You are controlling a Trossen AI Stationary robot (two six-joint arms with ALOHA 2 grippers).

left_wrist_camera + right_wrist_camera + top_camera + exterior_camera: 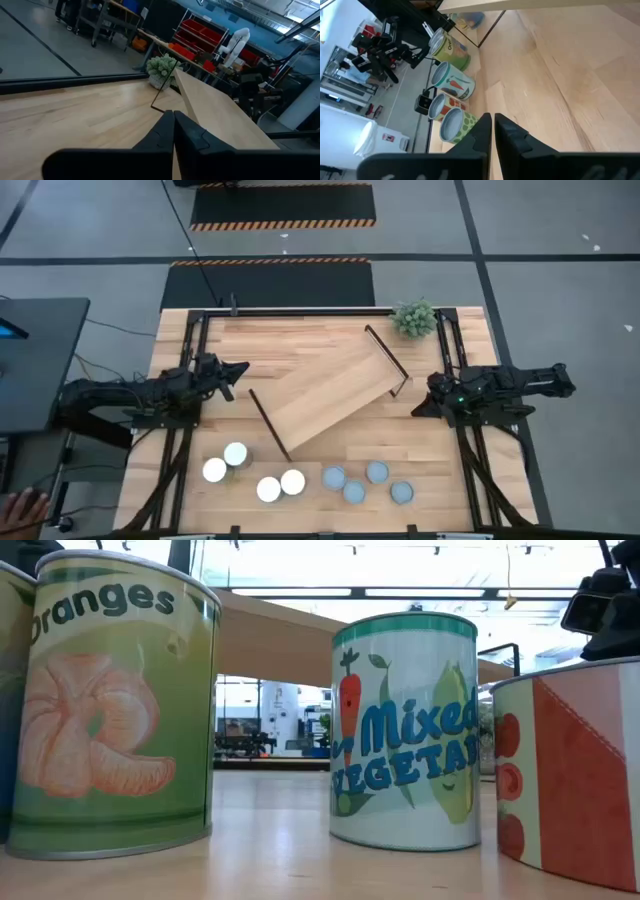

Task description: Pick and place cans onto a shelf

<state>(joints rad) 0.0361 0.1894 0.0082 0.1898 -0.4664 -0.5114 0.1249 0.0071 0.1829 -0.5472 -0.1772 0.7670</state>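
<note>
Wooden tabletop (330,350) carried the shelf (330,398), lying diagonally across its centre. Eight cans stood along the near edge: four white-topped cans (252,470) on the left and four blue-grey-topped cans (366,481) on the right. Left gripper (240,370) and right gripper (420,408) rested at opposite table sides, each empty, fingers pressed together.

Robotics lab, hazard-striped floor mats (282,223), red storage bins (200,32), workbenches
</note>
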